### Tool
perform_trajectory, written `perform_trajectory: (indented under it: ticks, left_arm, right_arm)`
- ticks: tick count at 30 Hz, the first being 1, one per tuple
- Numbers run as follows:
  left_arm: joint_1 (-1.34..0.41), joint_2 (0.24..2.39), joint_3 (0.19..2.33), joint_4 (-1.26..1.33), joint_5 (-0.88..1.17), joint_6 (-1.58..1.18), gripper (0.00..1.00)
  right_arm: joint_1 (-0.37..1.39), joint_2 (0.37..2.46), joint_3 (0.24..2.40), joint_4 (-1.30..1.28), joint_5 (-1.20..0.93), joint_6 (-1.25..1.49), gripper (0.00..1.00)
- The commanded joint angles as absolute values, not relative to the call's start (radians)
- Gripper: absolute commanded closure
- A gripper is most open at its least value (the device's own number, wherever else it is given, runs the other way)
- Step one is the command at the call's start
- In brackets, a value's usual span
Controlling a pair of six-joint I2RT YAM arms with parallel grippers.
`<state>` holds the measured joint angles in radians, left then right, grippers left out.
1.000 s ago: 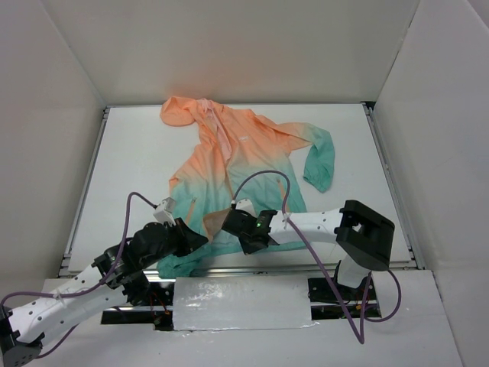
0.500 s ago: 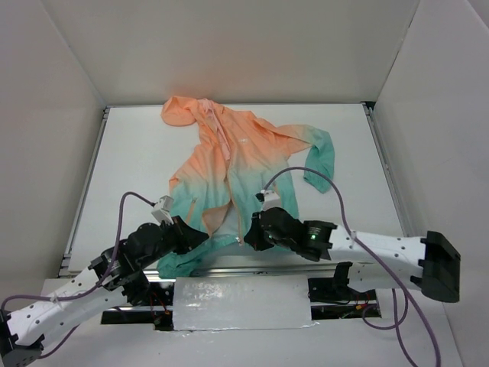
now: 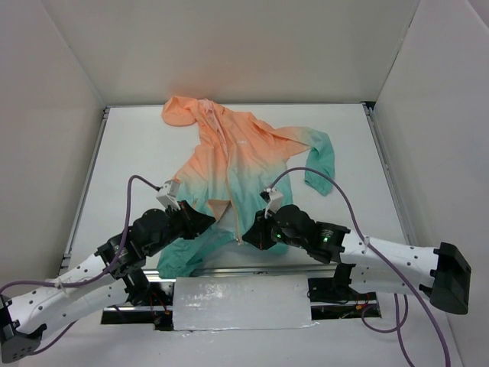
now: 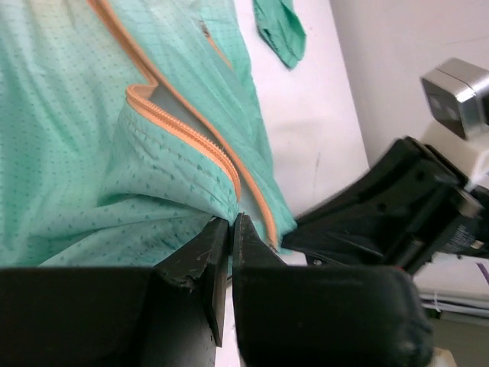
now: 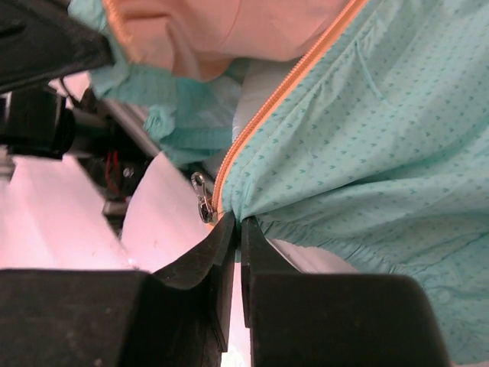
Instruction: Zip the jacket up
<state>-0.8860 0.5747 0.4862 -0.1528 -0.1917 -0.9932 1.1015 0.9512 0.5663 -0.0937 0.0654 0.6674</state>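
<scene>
The jacket (image 3: 237, 160) lies on the white table, peach-orange hood at the far end, teal hem toward the arms, its front open at the bottom. My left gripper (image 3: 208, 222) is shut on the teal hem of the left front panel (image 4: 153, 222), beside its orange zipper tape (image 4: 191, 134). My right gripper (image 3: 252, 233) is shut on the hem corner of the right front panel (image 5: 367, 153), right by the metal zipper pull (image 5: 202, 200) that hangs at the bottom of the orange zipper (image 5: 283, 88). The two grippers hold the hem corners a short way apart.
White walls enclose the table (image 3: 130, 153) on three sides. A silver tape strip (image 3: 241, 302) covers the near edge between the arm bases. The jacket's right sleeve (image 3: 321, 157) lies out toward the right. The right arm (image 4: 397, 214) shows close by in the left wrist view.
The right arm swung out to the right and its gripper lifted the right hem corner. The left gripper moved up and right with its hem corner. The lower front rose.
</scene>
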Motion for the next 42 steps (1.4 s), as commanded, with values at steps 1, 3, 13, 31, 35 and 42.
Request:
perform_trajectory:
  ticks: [1, 3, 13, 31, 35, 42]
  left_arm:
    - [-0.882, 0.578, 0.503, -0.155, -0.27, -0.982, 1.0]
    - [-0.882, 0.568, 0.485, -0.163, -0.284, -0.989, 1.0]
    - [-0.882, 0.52, 0.426, -0.158, -0.273, -1.009, 1.0]
    - [-0.882, 0.474, 0.376, -0.147, -0.235, -1.022, 1.0]
    - [-0.884, 0.512, 0.319, -0.019, -0.177, -1.048, 1.0]
    - [-0.884, 0.664, 0.368, 0.187, -0.091, -1.016, 1.0]
  right_arm:
    - [1.089, 0.893, 0.594, -0.126, -0.058, 0.635, 0.89]
    - [1.08, 0.842, 0.578, -0.147, -0.077, 0.644, 0.87]
    - [1.009, 0.916, 0.526, -0.088, -0.242, 0.62, 0.85]
    - [0.999, 1.068, 0.442, 0.092, -0.278, 0.653, 1.0]
    - [0.997, 0.953, 0.359, 0.269, -0.247, 0.757, 1.0]
    - [0.983, 0.862, 0.266, 0.536, -0.166, 0.838, 1.0]
